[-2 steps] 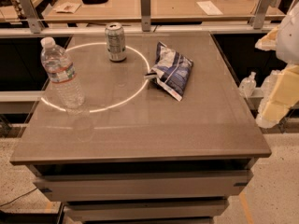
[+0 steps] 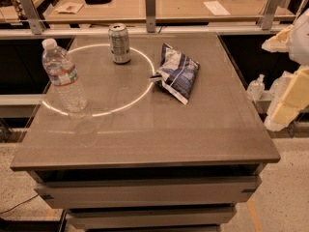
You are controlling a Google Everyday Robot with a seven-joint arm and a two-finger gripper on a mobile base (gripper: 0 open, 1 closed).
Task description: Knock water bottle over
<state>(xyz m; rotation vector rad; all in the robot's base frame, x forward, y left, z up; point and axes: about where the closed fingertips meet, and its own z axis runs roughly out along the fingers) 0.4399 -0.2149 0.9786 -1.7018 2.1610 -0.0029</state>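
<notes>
The water bottle [image 2: 63,77] is clear ribbed plastic with a white cap and a pale label band. It stands upright at the left edge of the grey table [image 2: 145,139], on the bright ring of light. My gripper [image 2: 288,103] shows as cream and white parts at the right edge of the camera view. It is beyond the table's right side, far from the bottle, with nothing seen in it.
A silver drink can [image 2: 119,43] stands upright at the back of the ring. A blue and white snack bag [image 2: 177,74] lies right of the ring's centre. A small clear bottle [image 2: 256,87] sits off the table to the right. A wooden bench [image 2: 183,4] stands behind.
</notes>
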